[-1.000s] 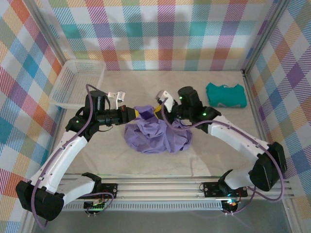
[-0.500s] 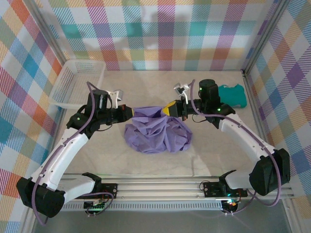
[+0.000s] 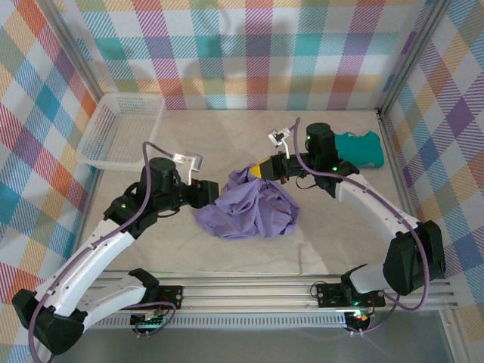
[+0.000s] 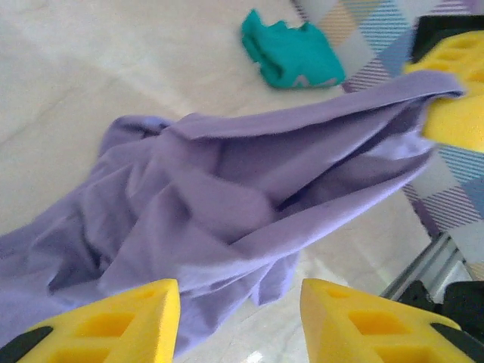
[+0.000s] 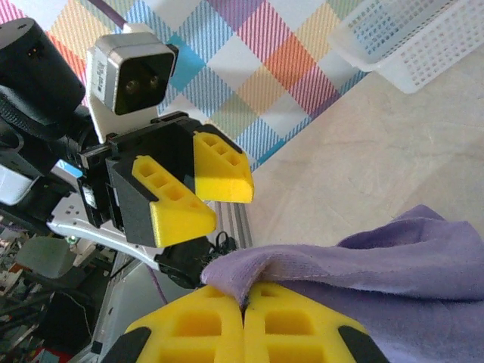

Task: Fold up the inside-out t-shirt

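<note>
Two grippers: the left gripper (image 3: 215, 191) is at the cloth's left edge, the right gripper (image 3: 265, 168) at its far edge.
Left pincer: fingers apart, nothing between them, just beside the purple cloth.
Right pincer: pads pressed together on a fold of the inside-out t-shirt (image 3: 253, 213), holding that edge lifted.
T-shirt: mid-table and bunched, with one edge drawn taut up to the right gripper and the rest heaped on the table (image 3: 227, 136).
Far right: a teal garment (image 3: 359, 148) lies folded, well apart from the shirt.
Far left: a white basket (image 3: 92, 130) sits at the wall.
Open room: bare tabletop far, left and near of the heap.
</note>
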`<state>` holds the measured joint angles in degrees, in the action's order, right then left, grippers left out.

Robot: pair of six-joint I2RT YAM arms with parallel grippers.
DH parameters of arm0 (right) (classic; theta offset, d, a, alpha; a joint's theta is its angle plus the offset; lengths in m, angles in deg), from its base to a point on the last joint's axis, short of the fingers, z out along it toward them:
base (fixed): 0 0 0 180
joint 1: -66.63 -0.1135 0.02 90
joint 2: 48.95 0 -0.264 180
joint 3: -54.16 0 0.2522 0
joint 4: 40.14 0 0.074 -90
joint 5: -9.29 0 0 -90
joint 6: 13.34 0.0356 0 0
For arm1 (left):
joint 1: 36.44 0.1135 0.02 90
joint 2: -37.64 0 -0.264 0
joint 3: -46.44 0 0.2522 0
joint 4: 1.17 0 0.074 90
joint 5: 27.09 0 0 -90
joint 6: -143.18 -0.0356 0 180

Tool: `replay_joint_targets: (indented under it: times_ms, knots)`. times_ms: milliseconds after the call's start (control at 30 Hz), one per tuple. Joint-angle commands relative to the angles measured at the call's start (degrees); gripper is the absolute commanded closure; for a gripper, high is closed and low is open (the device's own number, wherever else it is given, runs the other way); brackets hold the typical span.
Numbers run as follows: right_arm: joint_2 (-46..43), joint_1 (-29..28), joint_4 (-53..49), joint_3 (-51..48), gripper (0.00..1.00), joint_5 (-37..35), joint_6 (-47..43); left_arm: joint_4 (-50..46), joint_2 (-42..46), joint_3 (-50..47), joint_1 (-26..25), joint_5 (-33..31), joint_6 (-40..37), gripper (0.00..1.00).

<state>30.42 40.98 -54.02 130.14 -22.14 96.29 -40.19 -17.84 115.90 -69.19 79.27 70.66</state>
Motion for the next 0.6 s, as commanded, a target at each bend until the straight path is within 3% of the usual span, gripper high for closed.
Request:
replay_joint_targets:
  times_ms: [0,167,400,567]
  knots:
    - [0.1,-0.4,-4.0,3.1,1.00,5.0,-5.9,8.4,-4.3,-0.2,-0.6,0.9,-3.9,0.58]
    - [0.7,-0.1,-10.5,4.8,1.00,5.0,-11.5,8.8,-11.7,3.2,-0.8,6.1,-11.6,0.58]
    - [0.8,-0.1,-13.3,5.5,1.00,4.1,-13.4,8.8,-15.9,4.1,-0.9,10.6,-9.0,0.57]
    - [0.7,-0.1,-13.2,5.1,1.00,3.5,-13.7,8.8,-16.5,4.1,-0.9,9.0,-8.2,0.89]
